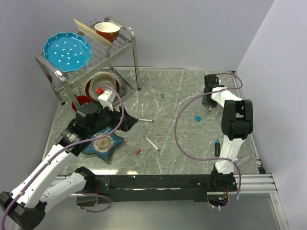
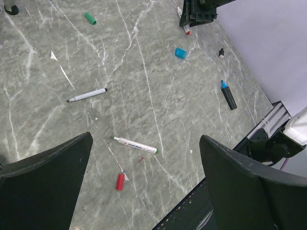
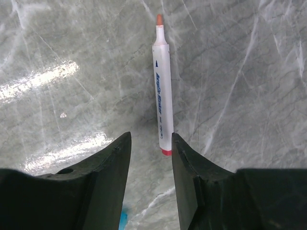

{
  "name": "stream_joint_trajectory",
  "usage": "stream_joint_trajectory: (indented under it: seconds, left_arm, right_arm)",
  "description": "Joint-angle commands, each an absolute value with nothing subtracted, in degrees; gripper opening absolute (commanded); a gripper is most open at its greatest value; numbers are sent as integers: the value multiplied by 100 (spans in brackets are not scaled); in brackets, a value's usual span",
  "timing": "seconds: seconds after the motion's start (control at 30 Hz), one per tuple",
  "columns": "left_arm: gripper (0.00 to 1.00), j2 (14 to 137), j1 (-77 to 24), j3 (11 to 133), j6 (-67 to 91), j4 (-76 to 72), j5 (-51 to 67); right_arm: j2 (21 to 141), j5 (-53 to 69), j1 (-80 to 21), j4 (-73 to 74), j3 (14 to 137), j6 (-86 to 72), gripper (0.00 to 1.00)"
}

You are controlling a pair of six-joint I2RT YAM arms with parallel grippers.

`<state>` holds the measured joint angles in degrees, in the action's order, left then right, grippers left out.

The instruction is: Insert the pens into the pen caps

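My left gripper [image 1: 130,122] is open and empty, above the table's left middle. In its wrist view [image 2: 146,139] a white pen with green ends [image 2: 135,144] and a red cap [image 2: 120,181] lie below the wide jaws. A white black-tipped pen [image 2: 87,95], a green cap [image 2: 90,18], a blue cap [image 2: 180,52], a tiny black cap [image 2: 221,52] and a dark blue-tipped pen [image 2: 228,95] lie farther off. My right gripper [image 1: 209,100] is narrowly open, low at the far right. A white red-ended pen [image 3: 162,96] lies on the table, its rear end just at the right fingertip [image 3: 180,143], not gripped.
A wire dish rack [image 1: 117,45] with a blue plate [image 1: 67,50] and a bowl [image 1: 107,31] stands at the back left, with more dishes and a red cup [image 1: 81,101] under it. A blue star-shaped dish [image 1: 103,146] lies under my left arm. Purple cables loop over the table.
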<state>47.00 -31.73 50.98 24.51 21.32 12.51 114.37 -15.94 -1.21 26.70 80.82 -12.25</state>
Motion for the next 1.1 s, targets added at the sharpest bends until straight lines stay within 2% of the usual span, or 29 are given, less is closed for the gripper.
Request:
stream_joint_trajectory:
  seconds: [0.0,0.2,0.57,0.8,1.07]
  left_arm:
    - [100,4649,-3164,5098,2356,2004,1178]
    - [99,4720,-3164,5106,2355,2013,1169]
    - [99,4755,-3155,5115,2347,2039,1099]
    - [99,4703,-3164,5115,2329,2030,1028]
    - [99,4562,-3164,5071,2347,1986,888]
  right_arm:
    - [11435,-1327,-26,2672,8297,-1055,47]
    - [11628,-1028,264,2751,8437,-993,47]
    - [11979,-976,334,3049,8736,-897,41]
    - [12015,-695,352,3190,8789,-835,29]
    - [11453,78,246,2717,8043,-1151,23]
